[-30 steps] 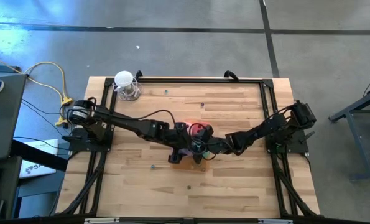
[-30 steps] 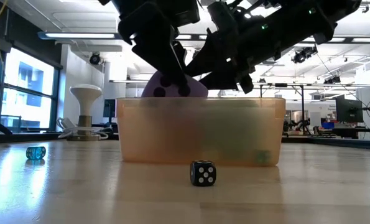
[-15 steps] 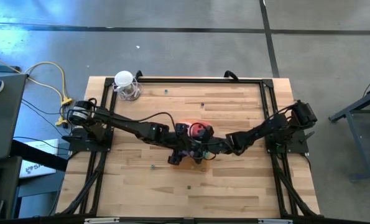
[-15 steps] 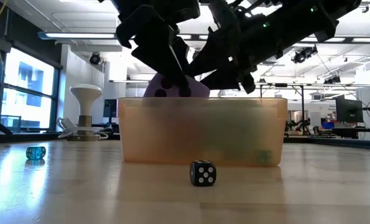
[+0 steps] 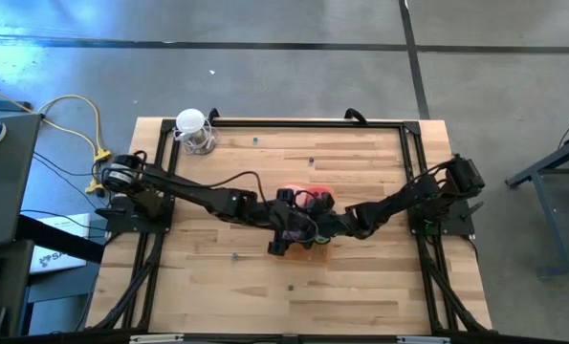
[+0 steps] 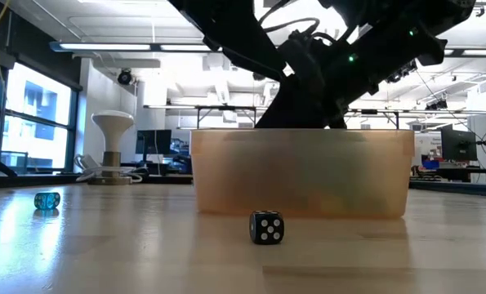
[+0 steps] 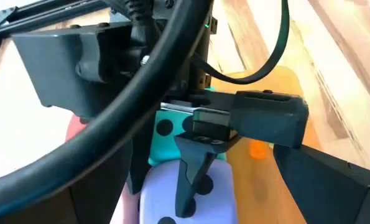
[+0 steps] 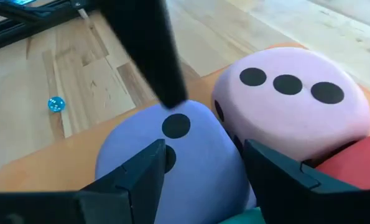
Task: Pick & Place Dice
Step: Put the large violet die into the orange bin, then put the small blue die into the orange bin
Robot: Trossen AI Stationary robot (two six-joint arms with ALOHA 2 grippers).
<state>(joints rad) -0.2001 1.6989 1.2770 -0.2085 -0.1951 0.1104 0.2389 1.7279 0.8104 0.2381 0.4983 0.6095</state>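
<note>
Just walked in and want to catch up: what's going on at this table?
Both arms meet over the orange tray mid-table. The lilac die sits in it beside the pink die, with the teal and red ones alongside. The left gripper is open higher up, and the right gripper straddles the lilac die. A small black die lies on the table in front.

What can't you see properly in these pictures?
- High view: the orange tray and the dice in it are mostly hidden under both arms; only a bit of the red die shows.
- Low view: the tray's cloudy wall blurs everything inside.
- Left wrist view: the right gripper's parts cover much of the teal die and some of the lilac die.
- Right wrist view: the picture's edge cuts off the red die beside the pink die.
</note>
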